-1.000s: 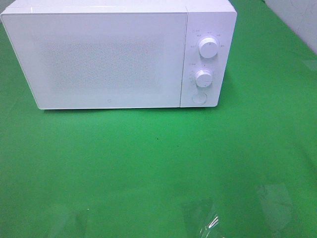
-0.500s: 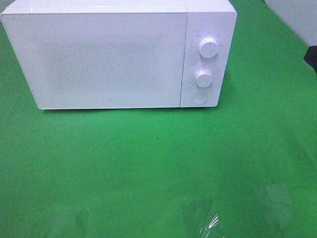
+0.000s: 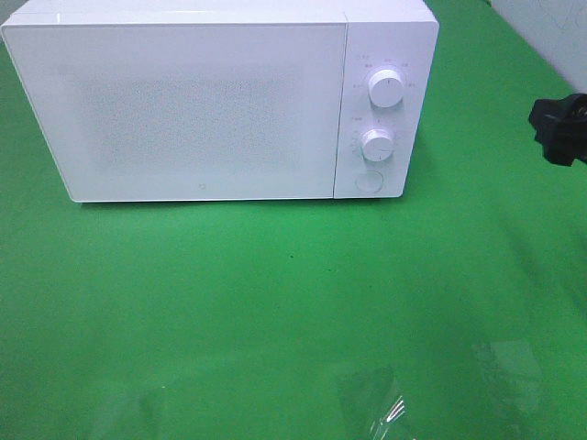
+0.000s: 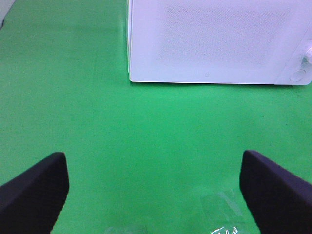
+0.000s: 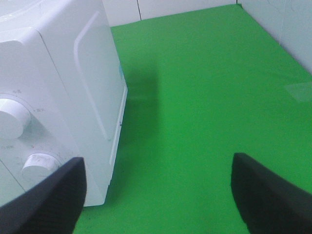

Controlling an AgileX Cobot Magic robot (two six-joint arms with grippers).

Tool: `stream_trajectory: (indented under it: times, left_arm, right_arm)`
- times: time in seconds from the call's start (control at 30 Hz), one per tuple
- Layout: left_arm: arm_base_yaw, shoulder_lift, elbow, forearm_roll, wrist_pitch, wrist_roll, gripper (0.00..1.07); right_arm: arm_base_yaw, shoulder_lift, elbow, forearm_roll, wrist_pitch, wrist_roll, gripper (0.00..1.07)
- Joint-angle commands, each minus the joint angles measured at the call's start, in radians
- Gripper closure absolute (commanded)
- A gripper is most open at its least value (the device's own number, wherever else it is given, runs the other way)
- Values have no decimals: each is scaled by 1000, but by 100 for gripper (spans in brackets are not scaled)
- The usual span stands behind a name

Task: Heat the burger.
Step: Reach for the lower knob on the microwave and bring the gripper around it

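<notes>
Currently, right pincer [image 5: 158, 197] spread wide, beside closed microwave [image 3: 183, 110].

surface: green cloth [image 3: 275, 302] spread flat under and all round the white microwave [image 3: 183, 110] | wall: pale wall [image 3: 550, 27] past the cloth's edge, behind and right of the microwave | light: bright, even; soft shadow [image 5: 141, 90] on cloth beside the microwave's right side | clutter: clear film [image 3: 376, 408] well in front of the microwave
</notes>
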State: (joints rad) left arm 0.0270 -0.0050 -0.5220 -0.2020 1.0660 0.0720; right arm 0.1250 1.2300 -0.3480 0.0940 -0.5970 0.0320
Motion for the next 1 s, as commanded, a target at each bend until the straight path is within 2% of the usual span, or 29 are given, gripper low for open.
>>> stream_trajectory:
  times: [0.03, 0.07, 0.1, 0.17, 0.2, 0.23, 0.33, 0.4, 0.43, 0.47, 0.5, 0.53, 0.63, 0.7, 0.77, 0.83, 1.0]
  left_arm:
    - [3, -22, 3, -7, -8, -4, 19]
    - [3, -22, 3, -7, -8, -4, 19]
    - [3, -22, 3, -7, -8, -4, 19]
    - [3, -22, 3, -7, -8, -4, 19]
    - [3, -22, 3, -7, -8, -4, 19]
    - [3, -22, 3, -7, -8, -4, 19]
    - [3, -22, 3, -7, -8, -4, 19]
    - [3, -22, 3, -7, -8, -4, 19]
    - [3, -22, 3, -7, -8, -4, 19]
    - [3, -22, 3, -7, -8, -4, 19]
    - [3, -22, 3, -7, -8, -4, 19]
    - [3, -22, 3, -7, -8, -4, 19]
    - [3, -22, 3, -7, -8, -4, 19]
    - [3, -22, 3, -7, -8, -4, 19]
    - [3, -22, 3, -7, -8, -4, 19]
    - [3, -22, 3, -7, -8, -4, 19]
    - [3, -22, 3, -7, -8, -4, 19]
  right_arm:
    - [37, 30, 12, 77, -106, -86, 31]
    - [81, 64, 29, 148, -191, -139, 31]
    - [81, 64, 29, 148, -191, -139, 31]
    - [178, 118, 59, 309, -335, -226, 31]
    - [178, 118, 59, 309, -335, -226, 31]
    - [224, 143, 62, 372, -398, -255, 31]
    - [245, 155, 62, 396, -418, -267, 31]
    - [342, 196, 62, 479, -515, -304, 31]
    - [342, 196, 62, 479, -515, -304, 31]
    - [403, 228, 62, 529, -577, -306, 31]
    - [403, 228, 62, 529, -577, -306, 31]
    - [451, 254, 62, 577, -620, -306, 31]
    - [476, 271, 62, 602, -645, -306, 31]
    - [555, 335, 60, 674, -720, -304, 31]
    - [555, 335, 60, 674, -720, -304, 31]
    - [615, 393, 53, 719, -774, -290, 31]
    - [664, 436, 15, 742, -780, -273, 31]
